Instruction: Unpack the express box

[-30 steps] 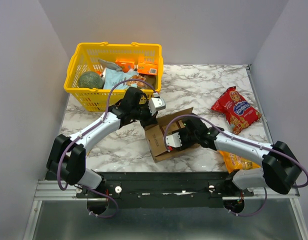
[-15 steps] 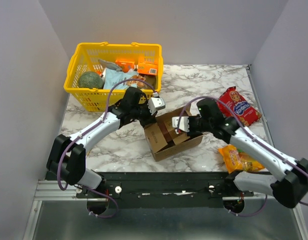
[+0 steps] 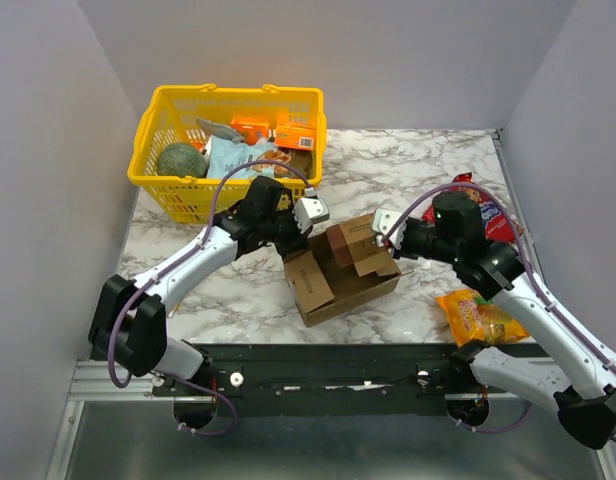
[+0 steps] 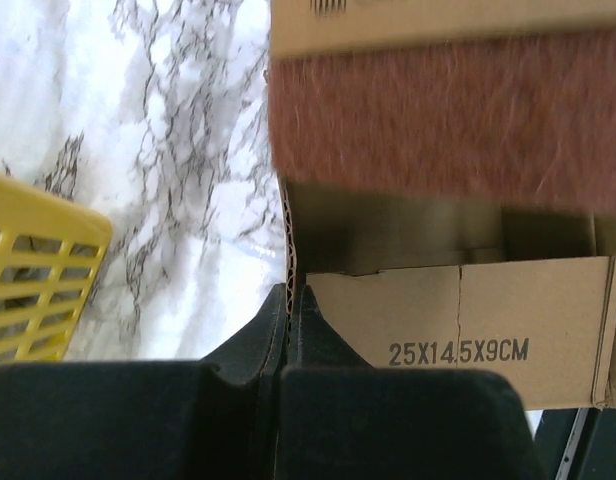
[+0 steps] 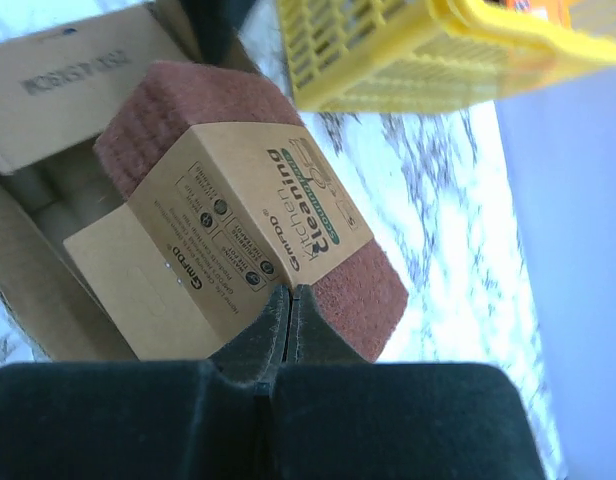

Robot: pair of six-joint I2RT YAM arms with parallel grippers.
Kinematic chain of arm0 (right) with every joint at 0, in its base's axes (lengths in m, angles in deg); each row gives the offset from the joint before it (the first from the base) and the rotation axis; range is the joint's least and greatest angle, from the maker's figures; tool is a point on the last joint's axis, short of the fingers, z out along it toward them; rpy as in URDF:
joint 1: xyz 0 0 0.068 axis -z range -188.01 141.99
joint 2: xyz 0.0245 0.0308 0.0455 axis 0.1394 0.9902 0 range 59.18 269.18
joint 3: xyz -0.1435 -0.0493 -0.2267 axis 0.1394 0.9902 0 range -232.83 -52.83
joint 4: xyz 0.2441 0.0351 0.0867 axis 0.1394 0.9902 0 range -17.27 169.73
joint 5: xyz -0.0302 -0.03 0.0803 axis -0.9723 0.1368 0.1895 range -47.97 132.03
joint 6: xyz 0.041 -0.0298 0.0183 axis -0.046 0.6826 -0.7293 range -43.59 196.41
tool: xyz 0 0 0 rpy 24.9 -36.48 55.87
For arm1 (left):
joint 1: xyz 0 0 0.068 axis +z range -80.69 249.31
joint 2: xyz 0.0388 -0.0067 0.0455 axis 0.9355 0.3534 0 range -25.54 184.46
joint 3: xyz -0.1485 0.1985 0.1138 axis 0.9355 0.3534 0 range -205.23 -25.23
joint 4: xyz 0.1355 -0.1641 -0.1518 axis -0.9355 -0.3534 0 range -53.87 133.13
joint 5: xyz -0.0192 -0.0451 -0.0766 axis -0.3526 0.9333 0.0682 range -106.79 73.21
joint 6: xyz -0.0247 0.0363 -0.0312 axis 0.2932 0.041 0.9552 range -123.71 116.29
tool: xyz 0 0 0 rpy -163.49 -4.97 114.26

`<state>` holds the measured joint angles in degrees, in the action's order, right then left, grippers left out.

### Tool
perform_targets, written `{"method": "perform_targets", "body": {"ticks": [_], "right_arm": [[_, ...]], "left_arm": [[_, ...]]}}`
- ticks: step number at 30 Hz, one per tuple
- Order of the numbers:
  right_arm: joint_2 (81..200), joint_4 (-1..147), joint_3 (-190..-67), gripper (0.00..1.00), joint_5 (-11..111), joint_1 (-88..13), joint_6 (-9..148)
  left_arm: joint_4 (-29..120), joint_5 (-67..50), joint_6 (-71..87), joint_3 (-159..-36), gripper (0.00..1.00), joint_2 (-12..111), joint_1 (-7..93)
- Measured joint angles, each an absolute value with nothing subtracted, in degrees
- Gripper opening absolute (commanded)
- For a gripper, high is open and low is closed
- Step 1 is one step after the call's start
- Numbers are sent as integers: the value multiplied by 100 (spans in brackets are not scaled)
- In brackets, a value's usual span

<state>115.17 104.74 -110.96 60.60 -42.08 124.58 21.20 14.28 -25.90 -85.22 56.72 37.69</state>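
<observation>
- Between yellow basket [image 3: 233, 92] and snack bag [image 3: 478, 318], the open express box [image 3: 333, 285] is being pinched at its edge by the outstretched left gripper [image 4: 291, 300].
- Above it, a brown packet [image 5: 248, 220] is being gripped by the right gripper [image 5: 290, 300].

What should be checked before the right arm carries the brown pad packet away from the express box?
1. Right gripper shut on pad packet: ok.
2. Left gripper shut on express box wall: ok.
3. Packet clear of box rim: cannot tell.
4. Grip deep on packet: not ok, only its edge is pinched.
5. Box emptied: cannot tell.
</observation>
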Motion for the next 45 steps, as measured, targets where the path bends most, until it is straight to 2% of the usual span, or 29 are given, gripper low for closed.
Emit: {"method": "perform_targets", "body": {"ticks": [7, 15, 27, 28, 29, 31, 32, 35, 39, 42, 45], "right_arm": [[11095, 9746, -10613, 0, 4569, -3626, 10722], [11350, 9600, -10589, 0, 3109, -3025, 8379], [12992, 9952, -10600, 0, 3387, -1972, 6836], [13009, 9960, -10617, 2, 3428, -1924, 6814], [13012, 9976, -10650, 16, 3472, -1875, 6801], [13009, 9987, -10753, 30, 3592, -1814, 6788], [13009, 9989, -10810, 42, 3684, -1790, 6816], [12966, 10035, -10939, 57, 4386, -1736, 7050], [12830, 10605, -11124, 67, 6187, -1716, 8211], [12773, 11466, -11330, 70, 7474, -1720, 9603], [12795, 12268, -11446, 70, 8239, -1729, 10932]], "left_arm": [[1314, 436, -2394, -8358, 0, 4867, 3819], [752, -823, -1980, -8045, 0, 4035, 3915], [597, -1391, -1983, -7667, 0, 3829, 4237], [597, -1391, -1983, -7667, 0, 3829, 4235], [599, -1393, -1983, -7665, 0, 3829, 4237], [605, -1391, -1987, -7656, 0, 3829, 4237], [614, -1387, -1989, -7652, 0, 3829, 4237], [618, -1378, -1994, -7648, 0, 3829, 4245], [627, -1350, -2011, -7643, 0, 3831, 4265], [625, -1286, -2020, -7643, 1, 3844, 4272], [614, -1179, -2042, -7665, 3, 3871, 4274]]}}
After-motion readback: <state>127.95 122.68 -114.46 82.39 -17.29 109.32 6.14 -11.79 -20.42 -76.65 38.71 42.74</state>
